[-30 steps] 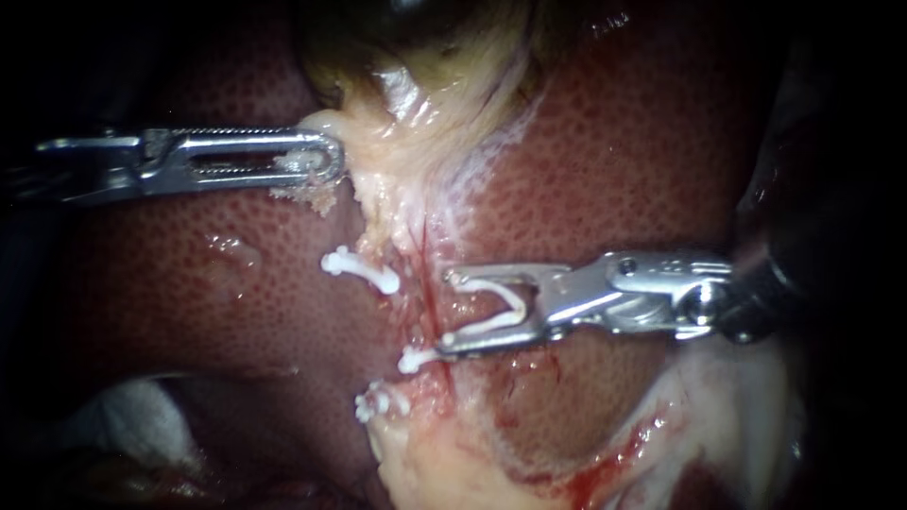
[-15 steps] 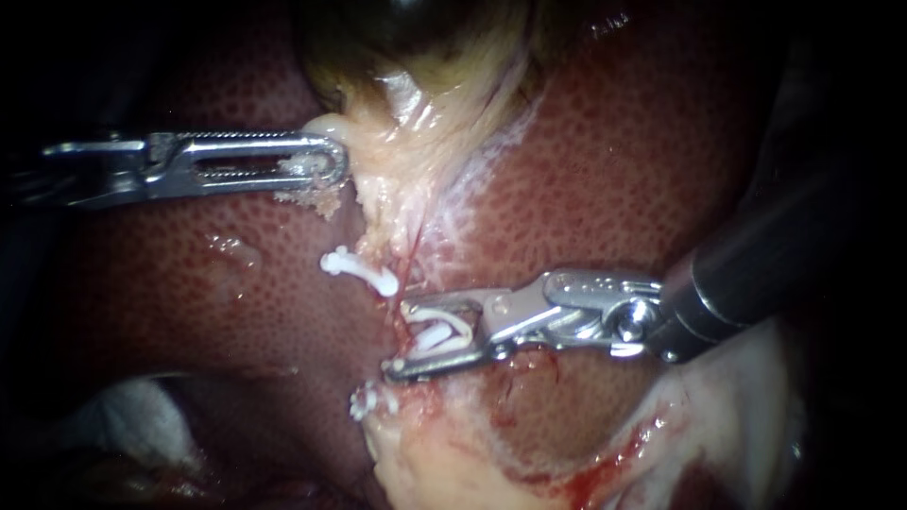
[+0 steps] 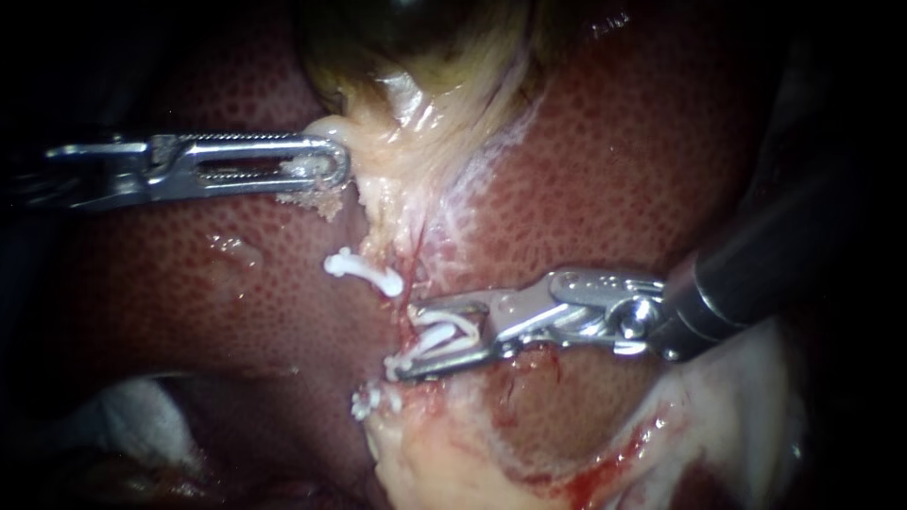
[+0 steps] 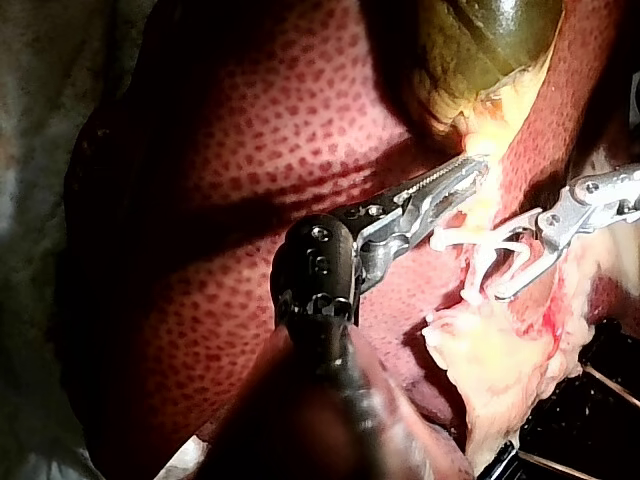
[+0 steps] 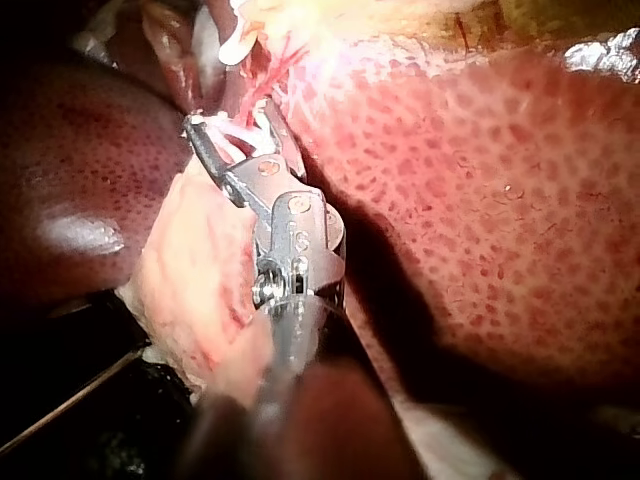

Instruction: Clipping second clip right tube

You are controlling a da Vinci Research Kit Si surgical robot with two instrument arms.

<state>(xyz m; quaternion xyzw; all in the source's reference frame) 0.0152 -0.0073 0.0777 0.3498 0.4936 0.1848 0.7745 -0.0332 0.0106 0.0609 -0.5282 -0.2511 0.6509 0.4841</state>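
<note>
Closing a white clip over the right tube

My right instrument (image 3: 404,340) is holding the white clip (image 3: 439,337) between narrow jaws, both touching it. The clip's legs are straddling the right tube (image 3: 413,274), which is running down the cleft in the middle of the liver (image 3: 614,170) toward its lower edge. As I judge it, the squeeze is going well only if the tube is sitting fully inside the clip, square across, before it locks; whether the tips are reaching past the tube I cannot tell. At least three placed clips are lying close, one (image 3: 362,272) just above the jaws, one showing between them and at least one (image 3: 373,401) just below, so spacing is mattering. My left instrument (image 3: 331,165) is clamping pale tissue (image 3: 378,179) under the gallbladder (image 4: 490,35), seemingly tensioning it toward the liver's left edge. No container is showing.
</note>
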